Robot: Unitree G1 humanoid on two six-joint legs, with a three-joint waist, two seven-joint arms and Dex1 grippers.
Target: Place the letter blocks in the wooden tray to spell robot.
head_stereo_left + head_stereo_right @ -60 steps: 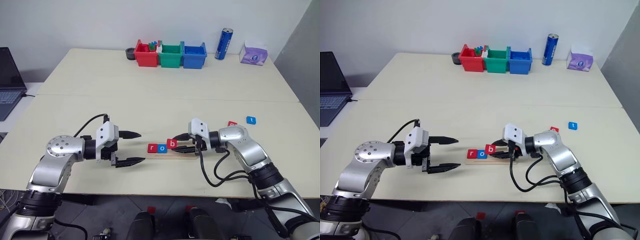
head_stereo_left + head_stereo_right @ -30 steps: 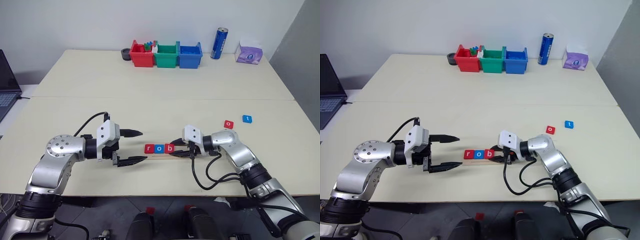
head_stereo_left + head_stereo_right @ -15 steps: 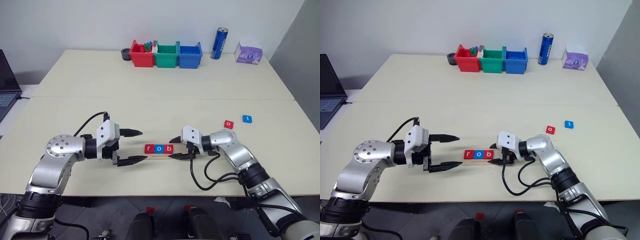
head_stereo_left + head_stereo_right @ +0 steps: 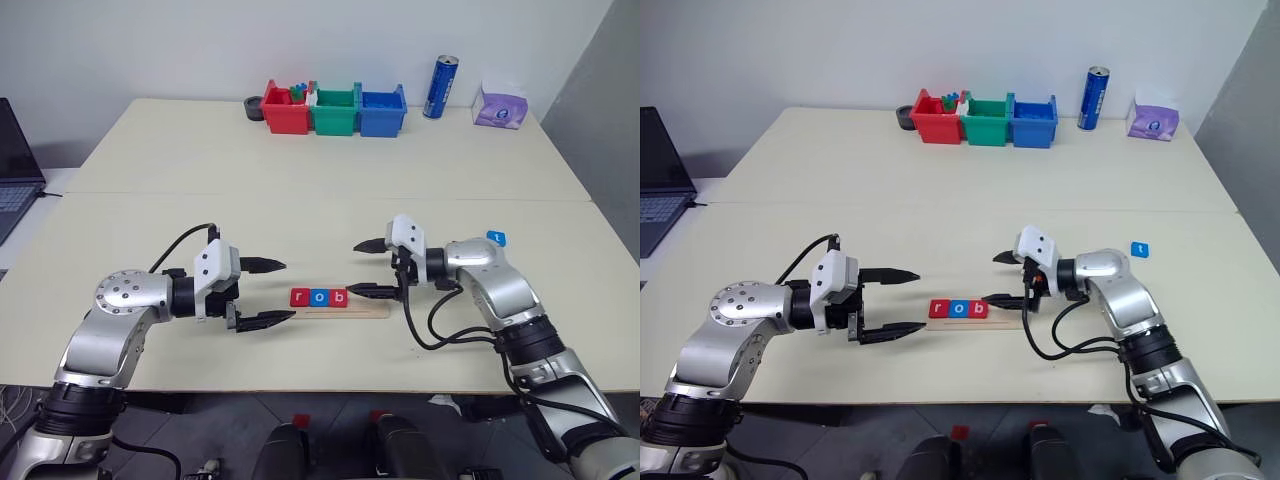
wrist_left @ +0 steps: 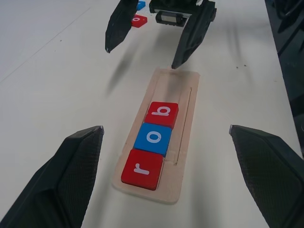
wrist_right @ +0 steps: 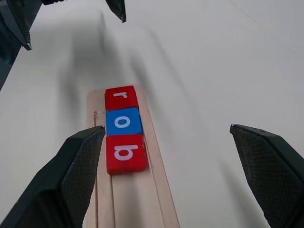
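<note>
Three letter blocks in a wooden tray, seen between two black gripper fingers.

The wooden tray (image 6: pixel 142 199) is a pale strip lying on a cream table (image 6: pixel 199 71). In its groove, three square tiles sit touching in a row: a red r block (image 6: pixel 121 97) at the tray's rounded end, a blue o block (image 6: pixel 123 121) in the middle, and a red b block (image 6: pixel 125 153). The rest of the groove is bare wood. The right gripper (image 6: pixel 166 164) has its jaws spread wide, one finger (image 6: pixel 71 180) beside the b block, the other well apart. Beyond the tray, the dark fingertips of the left gripper (image 6: pixel 71 19) are visible.
</note>
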